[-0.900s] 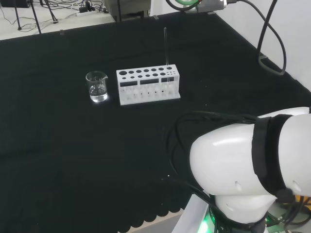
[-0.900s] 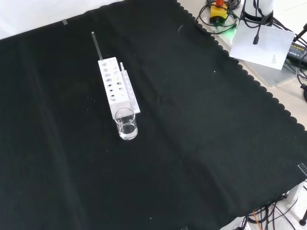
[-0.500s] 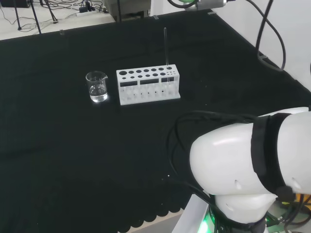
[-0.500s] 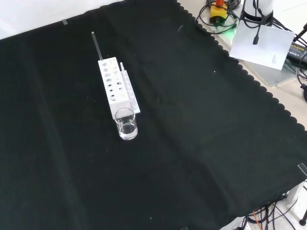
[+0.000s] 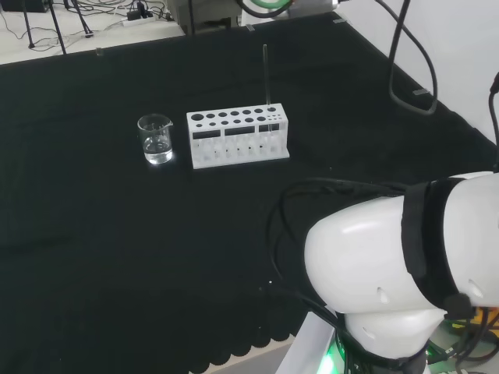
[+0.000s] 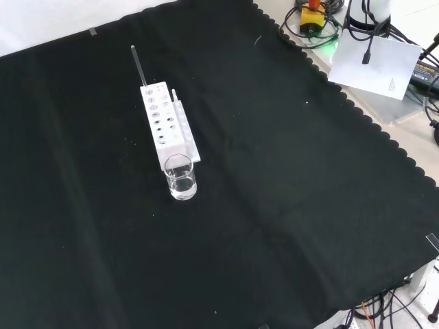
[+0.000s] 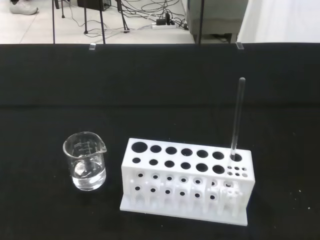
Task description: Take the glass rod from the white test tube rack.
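Basically nothing on the bench has moved over the last second. The glass rod stands upright in an end hole of the white test tube rack, at the rack's right end in the head view and its far end in the front view. A small clear beaker with a little clear liquid sits just beside the rack's other end, apart from it. The wrist view looks at the rack from a distance, rod and beaker all in frame.

What did change: in the head view the green-lit ring and cables at the top edge have slid left compared with the earlier pictures, and the arm's big white link has shifted slightly. So the arm is travelling, probably swinging toward the rack; approach phase, task barely started, rod untouched.

Fingers: cannot tell, released or clenched, no picture settles it.

Next move likely calls for coming down over the rod's top and pinching it without knocking the beaker.
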{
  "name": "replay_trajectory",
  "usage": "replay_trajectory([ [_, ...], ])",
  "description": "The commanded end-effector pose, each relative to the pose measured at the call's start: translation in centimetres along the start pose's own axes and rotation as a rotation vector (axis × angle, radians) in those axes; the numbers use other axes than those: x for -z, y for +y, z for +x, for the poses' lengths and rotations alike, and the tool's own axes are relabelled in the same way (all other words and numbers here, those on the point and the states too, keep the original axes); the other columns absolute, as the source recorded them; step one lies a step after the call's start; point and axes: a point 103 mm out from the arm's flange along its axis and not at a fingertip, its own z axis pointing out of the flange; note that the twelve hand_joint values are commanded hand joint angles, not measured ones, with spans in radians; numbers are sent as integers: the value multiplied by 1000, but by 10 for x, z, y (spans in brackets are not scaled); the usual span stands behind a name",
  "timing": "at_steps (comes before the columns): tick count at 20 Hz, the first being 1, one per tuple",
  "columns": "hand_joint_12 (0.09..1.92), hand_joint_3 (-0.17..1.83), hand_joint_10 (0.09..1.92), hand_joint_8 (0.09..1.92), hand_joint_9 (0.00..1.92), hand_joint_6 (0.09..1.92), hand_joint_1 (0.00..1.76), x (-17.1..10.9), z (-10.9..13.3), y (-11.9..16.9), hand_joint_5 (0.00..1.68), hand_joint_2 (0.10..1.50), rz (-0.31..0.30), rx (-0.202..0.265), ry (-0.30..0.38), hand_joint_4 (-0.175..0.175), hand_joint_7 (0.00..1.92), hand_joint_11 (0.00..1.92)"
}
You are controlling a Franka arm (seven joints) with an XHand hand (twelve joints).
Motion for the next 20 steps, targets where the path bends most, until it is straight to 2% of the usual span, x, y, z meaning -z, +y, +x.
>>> replay_trajectory([
  [1, 1419, -175, 925, 917, 102, 87, 619, 1, -25, 16, 165, 1224, 11, -12, 15, -168, 55, 16],
  [4, 1422, -175, 928, 918, 109, 87, 618, -2, -36, 30, 168, 1225, 10, -40, 36, -167, 59, 23],
  [6, 1422, -175, 928, 919, 112, 87, 617, -4, -44, 39, 169, 1225, 8, -42, 43, -167, 62, 26],
  [13, 1421, -175, 928, 920, 127, 87, 616, -6, -58, 80, 172, 1226, 21, -33, 27, -166, 72, 39],
  [14, 1421, -175, 928, 920, 131, 87, 616, -7, -59, 86, 173, 1226, 5, -6, 36, -166, 73, 41],
  [15, 1421, -175, 929, 920, 137, 87, 616, -8, -61, 92, 173, 1227, 1, -1, 40, -166, 75, 43],
  [20, 1419, -175, 926, 920, 156, 87, 614, -12, -68, 128, 176, 1228, 26, -26, 12, -164, 85, 54],
])
